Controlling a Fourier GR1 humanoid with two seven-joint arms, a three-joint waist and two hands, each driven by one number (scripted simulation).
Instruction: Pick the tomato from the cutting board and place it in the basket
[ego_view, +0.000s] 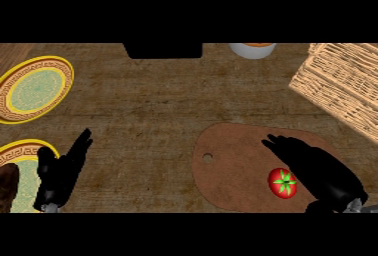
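Tomato (283, 182) on cutting board (229, 170), lower right, beside right robot hand (317, 167), fingers straight. Left robot hand (63, 172) spread, lower left.

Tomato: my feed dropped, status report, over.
Right hand open beside tomato. Tomato on cutting board, ungrasped. Left hand open, at left. Right hand between tomato and basket.

The basket (343, 85) is cut off by the right edge. The right hand (317, 167) covers the tomato's (281, 182) right margin and part of the cutting board (236, 170). The lower plate (21, 151) (left side) is cropped, and its dark contents cannot be identified.
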